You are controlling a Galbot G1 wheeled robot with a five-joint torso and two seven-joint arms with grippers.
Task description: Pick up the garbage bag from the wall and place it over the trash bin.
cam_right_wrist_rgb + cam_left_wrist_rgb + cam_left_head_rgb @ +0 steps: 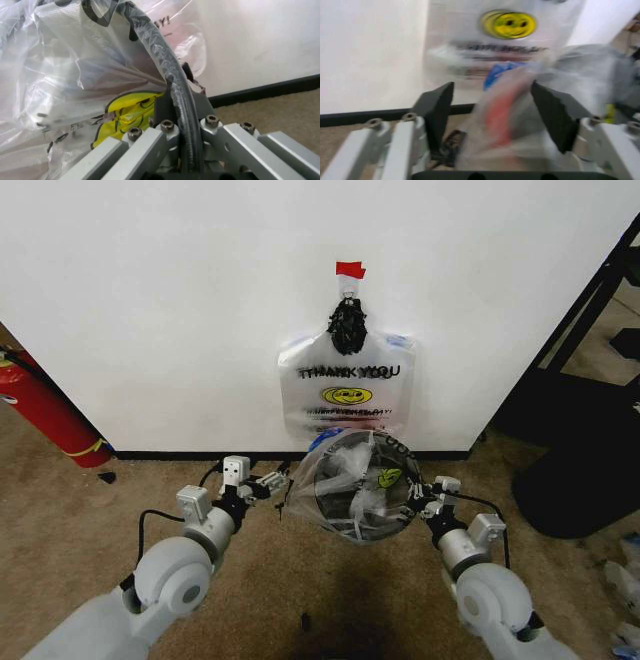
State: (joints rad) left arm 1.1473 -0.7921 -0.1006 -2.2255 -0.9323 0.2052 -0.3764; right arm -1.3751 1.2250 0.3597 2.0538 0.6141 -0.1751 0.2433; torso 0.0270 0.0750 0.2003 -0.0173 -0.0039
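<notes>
The thin translucent whitish plastic garbage bag (352,485), printed with a yellow smiley face and blue patches, lies crumpled over the mouth of the small round black trash bin (398,448), which stands on the brown carpeted floor (120,520) just in front of the plain white painted wall (150,300) with its black baseboard (180,453). On the wall above the bin, a bunch of same-printed "THANK YOU" bags (347,390) hangs from a black knot (347,323) under a short strip of red tape (350,270). The left hand (277,478) sits at the bin's left side; in the left wrist view its two dark fingers (437,108) stand wide apart, with a blurred fold of the bag's film, tinted red and blue, lying between them, and it is not clear that they press on it. The right hand (422,498) is at the bin's right side, and in the right wrist view its jaws are closed on the black rim of the bin (170,71), with the bag's clear film and yellow smiley print (127,112) draped on the inner side of that rim. A red fire extinguisher (40,410) leans against the wall at the far left, well apart from the bin.
</notes>
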